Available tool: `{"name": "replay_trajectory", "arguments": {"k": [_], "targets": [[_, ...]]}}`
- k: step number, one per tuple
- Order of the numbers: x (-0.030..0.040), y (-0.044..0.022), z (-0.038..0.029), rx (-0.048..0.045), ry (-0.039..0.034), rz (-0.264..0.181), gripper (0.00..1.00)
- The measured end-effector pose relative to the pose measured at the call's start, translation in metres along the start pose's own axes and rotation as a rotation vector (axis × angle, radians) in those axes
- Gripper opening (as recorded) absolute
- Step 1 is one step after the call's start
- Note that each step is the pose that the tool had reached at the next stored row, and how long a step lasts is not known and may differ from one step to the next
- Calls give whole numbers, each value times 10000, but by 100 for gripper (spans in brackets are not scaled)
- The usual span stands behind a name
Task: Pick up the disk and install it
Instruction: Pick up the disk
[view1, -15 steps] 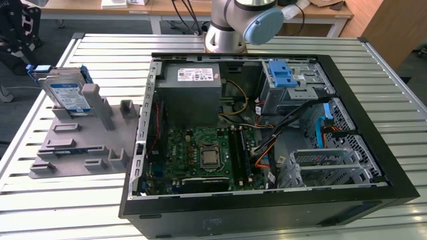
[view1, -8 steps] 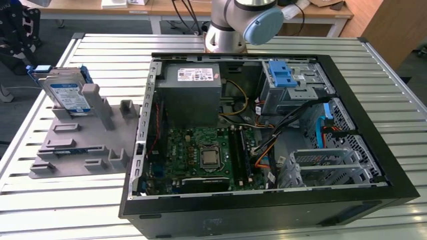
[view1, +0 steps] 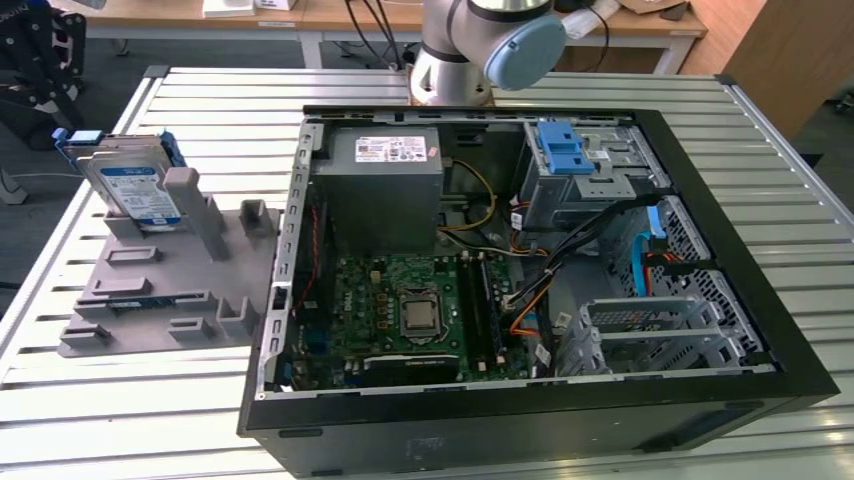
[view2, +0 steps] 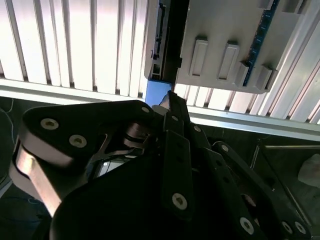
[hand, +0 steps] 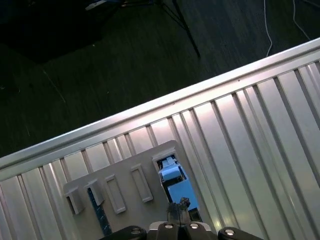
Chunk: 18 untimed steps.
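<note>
The disk (view1: 138, 188) stood upright in a grey holder (view1: 154, 290) on the slatted table (view1: 120, 410), beside the open computer case (view1: 747, 340) on the exterior view's left, while the gripper (hand: 180, 207), closed on nothing, hung near the disk's blue edge.

An open computer case (view1: 534, 440) is lying on the slatted bench (view1: 134, 420), a grey fixture (view1: 147, 290) sitting at the exterior view's left.
</note>
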<state>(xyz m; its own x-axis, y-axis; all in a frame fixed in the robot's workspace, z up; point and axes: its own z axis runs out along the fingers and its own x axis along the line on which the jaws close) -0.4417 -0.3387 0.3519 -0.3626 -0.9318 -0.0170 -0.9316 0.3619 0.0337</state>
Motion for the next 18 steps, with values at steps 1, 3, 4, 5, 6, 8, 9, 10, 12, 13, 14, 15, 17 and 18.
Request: {"name": "replay_trajectory", "arguments": {"k": [1,3,4,5,6,8,9,10,12,13,14,15,17,18], "targets": [[0,0,4,-3,6,-179,11],[0,0,16,-7,16,-489,11],[-1,1,23,-2,17,-562,11],[-9,6,30,14,13,-597,11],[-30,17,39,58,0,-605,11],[-73,67,79,207,-52,-640,29],[-73,68,87,199,-42,-1005,35],[-73,68,91,196,-38,-1201,42],[-73,69,98,189,-31,-1554,42],[-72,68,102,185,-27,-1728,42],[-72,69,106,185,-16,-1839,42],[-71,71,115,195,16,-1870,42],[-69,76,131,218,103,-1911,43],[-67,78,140,226,135,-1946,49]]}}
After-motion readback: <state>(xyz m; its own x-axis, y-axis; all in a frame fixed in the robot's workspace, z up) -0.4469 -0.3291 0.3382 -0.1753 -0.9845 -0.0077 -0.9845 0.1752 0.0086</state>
